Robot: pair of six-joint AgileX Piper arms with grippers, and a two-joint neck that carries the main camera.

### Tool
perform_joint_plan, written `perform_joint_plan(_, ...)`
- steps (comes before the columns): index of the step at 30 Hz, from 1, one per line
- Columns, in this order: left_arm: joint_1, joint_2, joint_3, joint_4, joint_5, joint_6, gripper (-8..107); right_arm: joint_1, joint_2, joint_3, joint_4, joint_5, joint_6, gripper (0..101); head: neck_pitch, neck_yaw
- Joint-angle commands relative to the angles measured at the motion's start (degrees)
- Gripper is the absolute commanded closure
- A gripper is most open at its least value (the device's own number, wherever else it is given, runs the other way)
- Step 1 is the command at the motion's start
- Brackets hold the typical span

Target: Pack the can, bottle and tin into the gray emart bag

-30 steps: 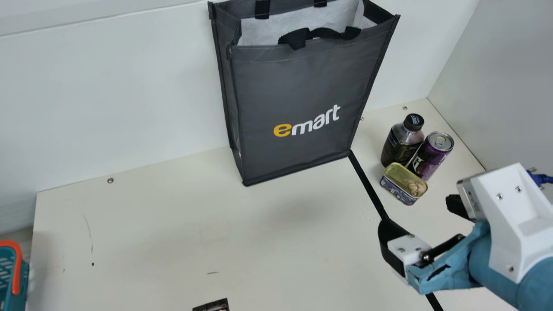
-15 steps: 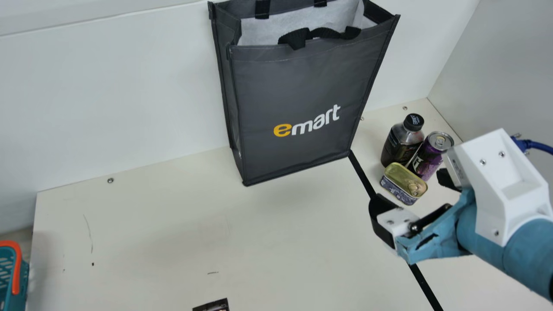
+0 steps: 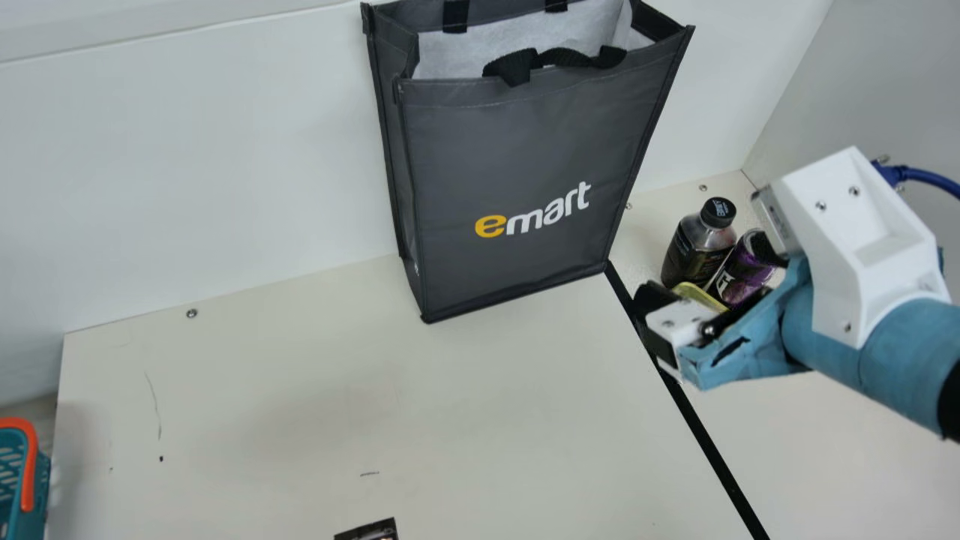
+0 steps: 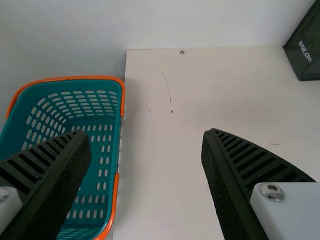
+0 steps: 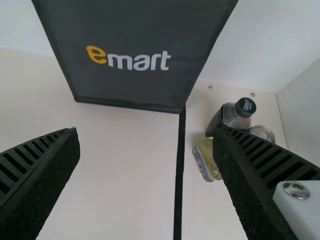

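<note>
Fingers of the right gripper (image 3: pixel 709 271) and left gripper (image 4: pixel 146 134) stand wide apart, gripping nothing. Bottle (image 3: pixel 694 251), can (image 3: pixel 735 277) and tin (image 3: pixel 699 295) sit grouped on the table (image 3: pixel 375 405), right of the upright gray emart bag (image 3: pixel 525 150).

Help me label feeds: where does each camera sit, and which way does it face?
Main view: on the neck, looking down at the emart bag; shows the right arm and open right gripper.
Left wrist view: on the left wrist, facing the teal basket; shows the open left gripper.
Right wrist view: on the right wrist, facing the bag; shows the right gripper.
Main and right wrist share bag, bottle, can, tin.
</note>
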Motion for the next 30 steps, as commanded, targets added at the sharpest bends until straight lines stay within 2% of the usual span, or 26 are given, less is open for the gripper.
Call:
perform_joint_plan(1,0.0,0.0,0.0,0.0,0.0,0.0,9,-0.7,1.1,-1.3,0.6,-0.3,-1.8,10,-1.3,-0.1)
perform_joint_plan(16,0.0,0.0,0.0,0.0,0.0,0.0,9,-6.3,9.4,-10.5,6.0,-1.4,-14.3,10,-1.3,-0.1)
perform_joint_plan(30,0.0,0.0,0.0,0.0,0.0,0.0,9,-8.4,17.6,-21.1,9.9,-0.5,-22.9,10,-1.3,-0.1)
